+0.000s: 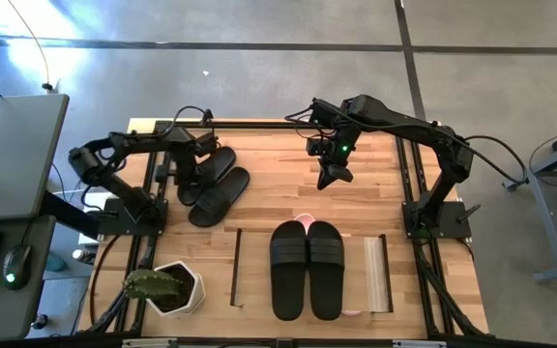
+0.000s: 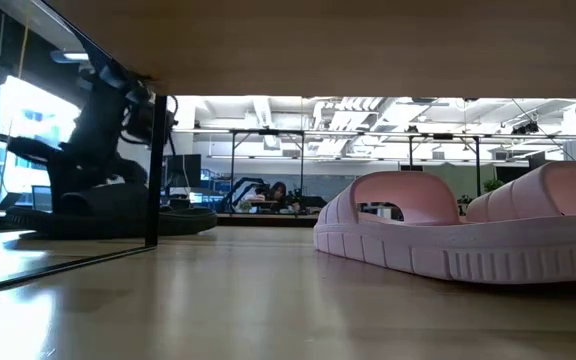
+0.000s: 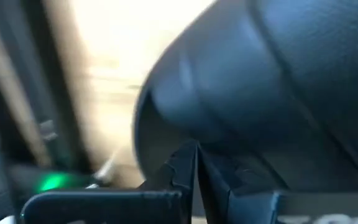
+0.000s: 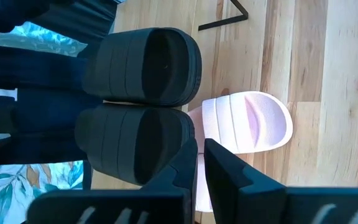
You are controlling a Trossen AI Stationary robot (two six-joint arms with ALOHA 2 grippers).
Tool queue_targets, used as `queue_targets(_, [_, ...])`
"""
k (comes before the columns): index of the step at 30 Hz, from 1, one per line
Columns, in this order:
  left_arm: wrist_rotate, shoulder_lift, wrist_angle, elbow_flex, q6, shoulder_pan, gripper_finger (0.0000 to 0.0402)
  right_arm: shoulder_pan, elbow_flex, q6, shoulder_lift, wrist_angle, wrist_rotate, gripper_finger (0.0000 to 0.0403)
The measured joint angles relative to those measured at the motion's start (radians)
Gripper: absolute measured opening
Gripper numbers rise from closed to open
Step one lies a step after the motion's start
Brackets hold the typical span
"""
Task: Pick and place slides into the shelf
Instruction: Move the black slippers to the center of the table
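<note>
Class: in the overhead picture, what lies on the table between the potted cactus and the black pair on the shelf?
In the high view, between the potted cactus and the black pair stands only the shelf's dark upright side board; otherwise bare wood.

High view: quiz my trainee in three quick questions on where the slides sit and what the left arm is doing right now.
1. True or false: one black pair lies on top of the shelf.
2. What lies under the shelf's top panel? A) the pink slides B) the plant pot C) a keyboard
3. Fill in: the left arm has reached the second black pair at the table's far left, and its jaws are ____.

Key: 1 true; 2 A; 3 shut.
</note>
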Motion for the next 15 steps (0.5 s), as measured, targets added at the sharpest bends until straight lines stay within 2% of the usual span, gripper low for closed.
queue_targets(3, [0.015, 0.043, 0.041, 0.007, 0.01, -0.019, 0.0008, 0.0, 0.0, 0.0, 0.0, 0.0, 0.0, 0.0021])
queue_targets(7, [-0.023, 0.071, 0.053, 0.042, 0.023, -0.033, 0.0002, 0.0, 0.0, 0.0, 0.0, 0.0, 0.0, 0.0021])
queue_targets(11, [-0.077, 0.073, 0.144, 0.094, 0.073, -0.031, 0.0005, 0.0, 0.0, -0.004, 0.0, 0.001, 0.0, 0.0021])
queue_targets(15, [-0.087, 0.074, 0.242, 0.135, 0.142, -0.047, 0.0002, 0.0, 0.0, -0.004, 0.0, 0.008, 0.0, 0.0021])
